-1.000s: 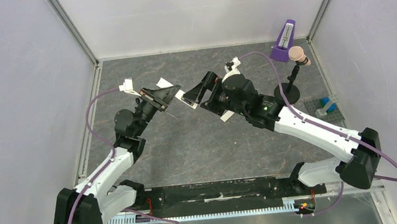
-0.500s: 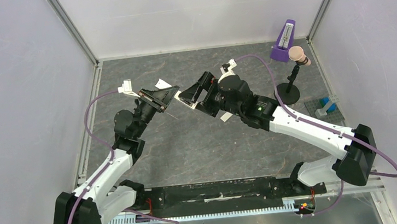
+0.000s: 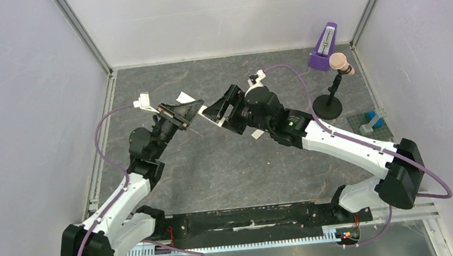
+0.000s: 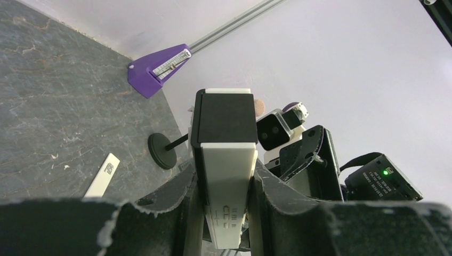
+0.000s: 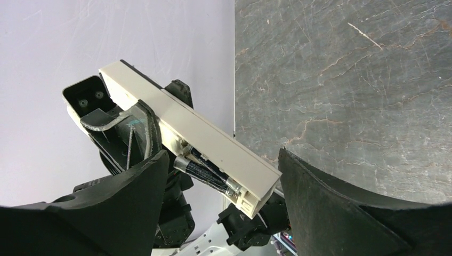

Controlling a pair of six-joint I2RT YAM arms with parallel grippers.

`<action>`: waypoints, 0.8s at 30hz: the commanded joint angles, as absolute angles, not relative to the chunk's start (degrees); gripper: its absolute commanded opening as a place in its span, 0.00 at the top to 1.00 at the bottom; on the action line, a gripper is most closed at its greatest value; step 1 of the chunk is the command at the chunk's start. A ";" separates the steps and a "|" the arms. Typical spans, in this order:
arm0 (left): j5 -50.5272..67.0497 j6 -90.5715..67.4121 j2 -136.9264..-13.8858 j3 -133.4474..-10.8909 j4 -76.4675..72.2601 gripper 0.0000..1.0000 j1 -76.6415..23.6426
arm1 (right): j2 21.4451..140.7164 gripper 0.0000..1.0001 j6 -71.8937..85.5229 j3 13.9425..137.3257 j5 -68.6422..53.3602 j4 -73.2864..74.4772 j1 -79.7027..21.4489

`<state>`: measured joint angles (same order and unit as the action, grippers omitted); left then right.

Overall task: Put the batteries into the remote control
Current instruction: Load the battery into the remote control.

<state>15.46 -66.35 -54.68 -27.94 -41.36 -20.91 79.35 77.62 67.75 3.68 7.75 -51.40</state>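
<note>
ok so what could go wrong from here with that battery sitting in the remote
1. The battery looks only partly seated, lying along the underside of the remote control. A push from the open right gripper might pop it out and drop it on the table.
2. The left gripper clamps the remote around its middle, so pressing on a free end could twist it in that grip.

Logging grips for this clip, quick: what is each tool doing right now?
Left tool: closed, holding the remote control.
Right tool: open, straddling the remote control, not gripping.
</note>
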 commanded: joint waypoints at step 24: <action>13.62 -71.40 -52.75 -35.61 -26.99 0.98 -20.65 | 79.33 0.39 78.90 65.77 1.85 2.28 -51.51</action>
<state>13.67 -67.11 -52.36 -31.90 -28.38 -20.86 79.57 79.18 66.02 3.05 5.37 -51.27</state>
